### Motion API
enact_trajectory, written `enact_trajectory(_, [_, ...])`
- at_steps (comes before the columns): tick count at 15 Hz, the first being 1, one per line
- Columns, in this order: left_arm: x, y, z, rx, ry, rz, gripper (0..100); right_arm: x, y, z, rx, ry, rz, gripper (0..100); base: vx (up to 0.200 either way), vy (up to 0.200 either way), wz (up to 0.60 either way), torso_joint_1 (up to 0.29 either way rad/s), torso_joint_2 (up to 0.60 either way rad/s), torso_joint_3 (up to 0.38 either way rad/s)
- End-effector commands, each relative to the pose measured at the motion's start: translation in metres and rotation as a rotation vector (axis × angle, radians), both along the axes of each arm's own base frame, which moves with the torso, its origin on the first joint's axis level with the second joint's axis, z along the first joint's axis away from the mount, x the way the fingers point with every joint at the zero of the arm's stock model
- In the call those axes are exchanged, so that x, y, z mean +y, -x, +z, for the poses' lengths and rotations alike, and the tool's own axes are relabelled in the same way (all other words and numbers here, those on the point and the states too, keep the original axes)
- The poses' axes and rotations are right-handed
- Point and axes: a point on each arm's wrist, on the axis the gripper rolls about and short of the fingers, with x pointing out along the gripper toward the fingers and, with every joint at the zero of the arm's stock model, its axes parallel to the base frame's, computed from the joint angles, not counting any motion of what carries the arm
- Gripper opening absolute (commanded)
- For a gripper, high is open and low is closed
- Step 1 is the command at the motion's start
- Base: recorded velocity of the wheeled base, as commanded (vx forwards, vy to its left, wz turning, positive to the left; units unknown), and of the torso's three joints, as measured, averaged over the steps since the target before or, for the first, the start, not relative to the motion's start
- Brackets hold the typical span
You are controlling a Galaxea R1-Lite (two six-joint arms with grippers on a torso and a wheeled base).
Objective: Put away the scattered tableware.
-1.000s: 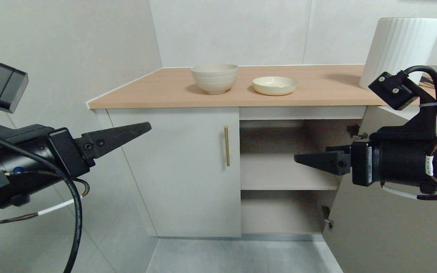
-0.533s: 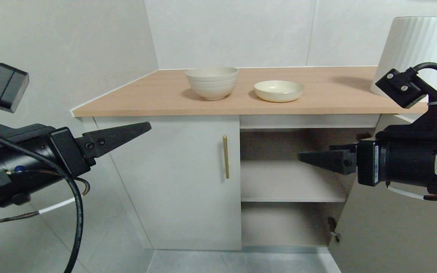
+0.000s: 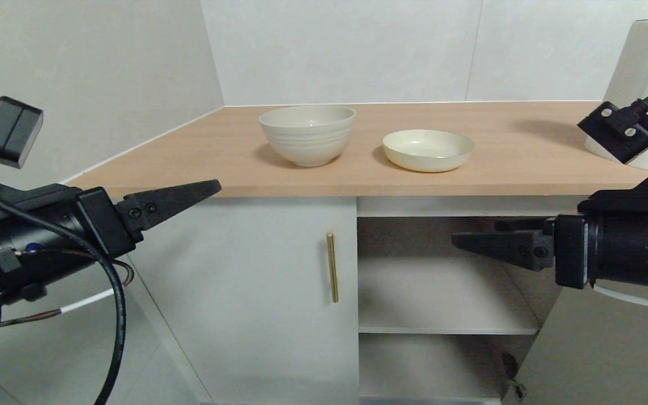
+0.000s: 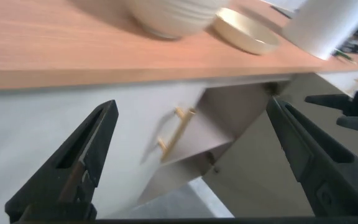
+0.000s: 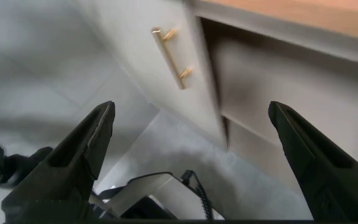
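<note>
Left arm: extended roughly level on the robot's left, left end effector (image 3: 211, 189) pointing toward the cabinet, its tip at about the height of the tabletop (image 3: 526, 160) edge.
Left end effector state: fingers (image 4: 82, 155) spread wide, holding nothing.
Right arm: level on the robot's right, right end effector (image 3: 459, 243) pointing inward before the open cupboard bay, below the tabletop and above the shelf (image 3: 442, 306).
Right end effector state: fingers (image 5: 79, 158) wide apart, holding nothing.
Bowl (image 3: 307, 135): upright on the tabletop, above the closed door (image 3: 256, 292).
Shallow dish (image 3: 428, 149): on the tabletop just beside the bowl, apart from it.
Door handle (image 3: 332, 267): brass bar, vertical.
</note>
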Motion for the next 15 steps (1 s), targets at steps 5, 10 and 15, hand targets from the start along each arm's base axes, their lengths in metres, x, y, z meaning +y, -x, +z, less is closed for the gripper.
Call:
enact_trajectory(5, [0.0,0.002,0.0,-0.01,-0.001,-0.001,100,-0.003,0.005,0.0,-0.013,-0.001,0.001,100,0.0,0.0,0.0,0.0,0.0,0.0])
enact_trajectory(10, [-0.006,0.001,-0.004,0.009,-0.006,-0.042,100,-0.003,0.004,0.001,-0.013,-0.001,0.0,100,0.0,0.0,0.0,0.014,-0.08,-0.066])
enact_trajectory(15, [-0.011,-0.01,0.0,0.021,-0.006,-0.073,100,-0.001,0.001,0.001,-0.017,-0.002,0.0,100,0.0,0.0,0.0,0.104,-0.38,-0.303])
